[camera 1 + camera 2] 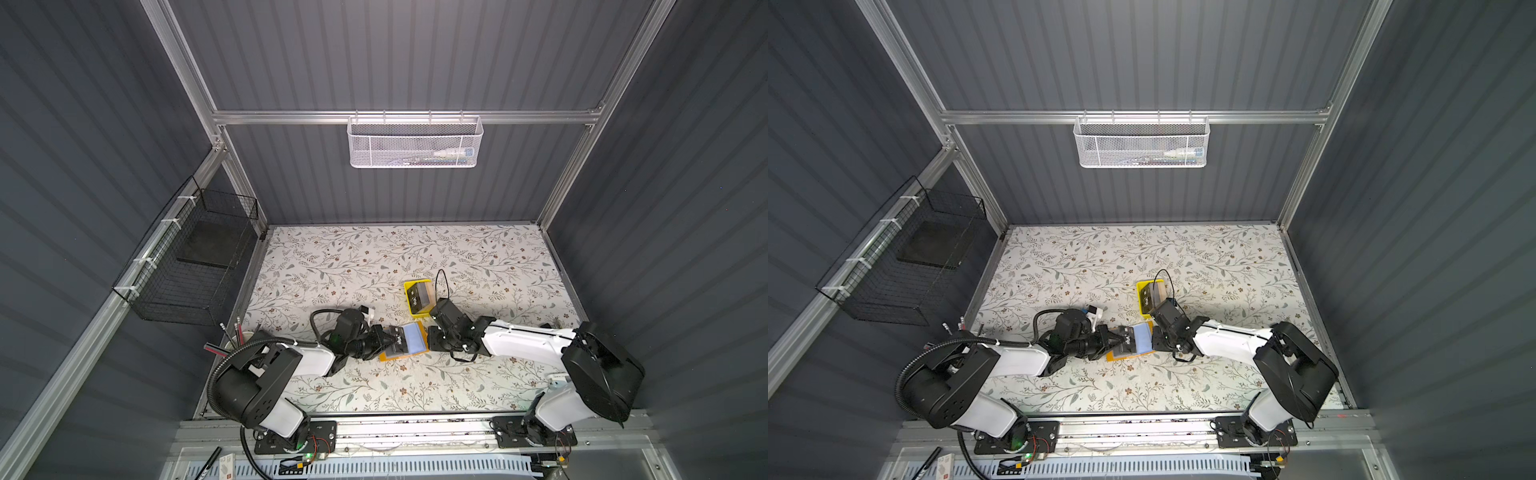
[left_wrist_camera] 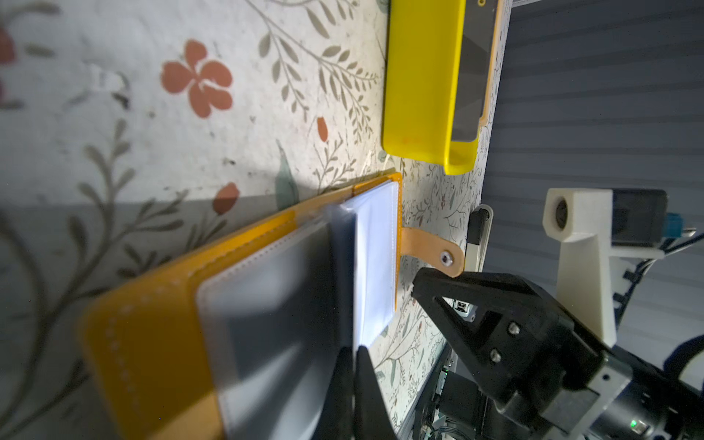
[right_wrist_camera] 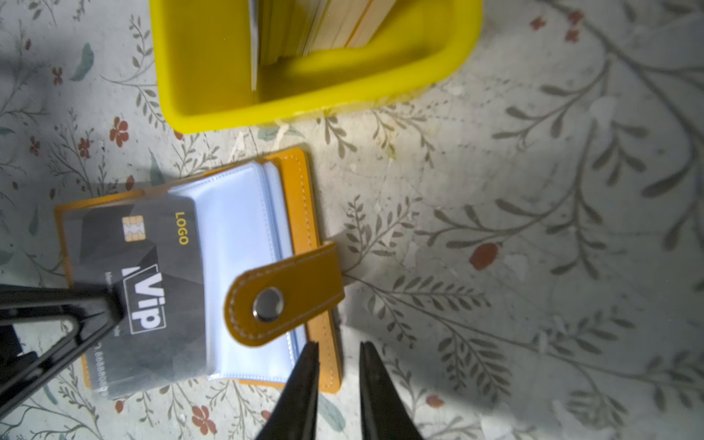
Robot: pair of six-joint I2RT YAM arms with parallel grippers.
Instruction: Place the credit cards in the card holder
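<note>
Jaws of the left tool (image 3: 114, 308) clamp a black VIP card (image 3: 152, 289) lying over the left page of the open card holder (image 3: 297, 198) on the surface (image 3: 533, 228). The right tool (image 3: 337, 354), slightly parted and empty, hovers at the holder's right edge. More cards (image 3: 324, 26) stand in the yellow tray (image 3: 213, 76).

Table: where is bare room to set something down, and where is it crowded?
Bare: the table between yellow tray and rear wall, and the front strip between card holder and arm bases. Crowded: the middle, where the left claw and right claw meet at the holder.
</note>
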